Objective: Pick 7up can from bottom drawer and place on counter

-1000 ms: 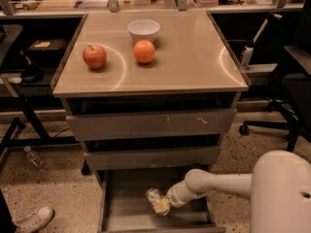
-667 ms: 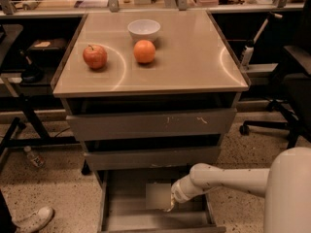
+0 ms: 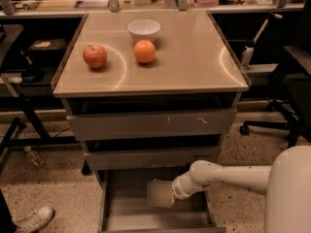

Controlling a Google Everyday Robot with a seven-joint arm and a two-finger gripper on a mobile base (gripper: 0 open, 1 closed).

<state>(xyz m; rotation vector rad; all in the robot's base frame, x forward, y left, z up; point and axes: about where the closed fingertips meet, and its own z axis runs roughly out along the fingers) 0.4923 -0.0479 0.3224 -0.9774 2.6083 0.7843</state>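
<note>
The bottom drawer (image 3: pixel 104 205) is pulled out at the foot of the grey cabinet. Inside it is the 7up can (image 3: pixel 158 193), hidden behind a small grey blurred square near the middle. My white arm reaches in from the right, and my gripper (image 3: pixel 172 196) is down in the drawer right at the can's right side. I cannot tell whether it touches the can. The counter (image 3: pixel 194 57) is the glossy beige cabinet top above, well higher than the gripper.
On the counter sit a red apple (image 3: pixel 95 56), an orange (image 3: pixel 145 51) and a white bowl (image 3: pixel 144 30). The two upper drawers (image 3: pixel 150 124) overhang the bottom one. A plastic bottle (image 3: pixel 33 157) and a shoe (image 3: pixel 31 220) lie on the floor at left. An office chair (image 3: pixel 291 91) stands at right.
My gripper has shifted a little to the right and up inside the drawer. The can is now hidden behind a grey blurred square just left of it.
</note>
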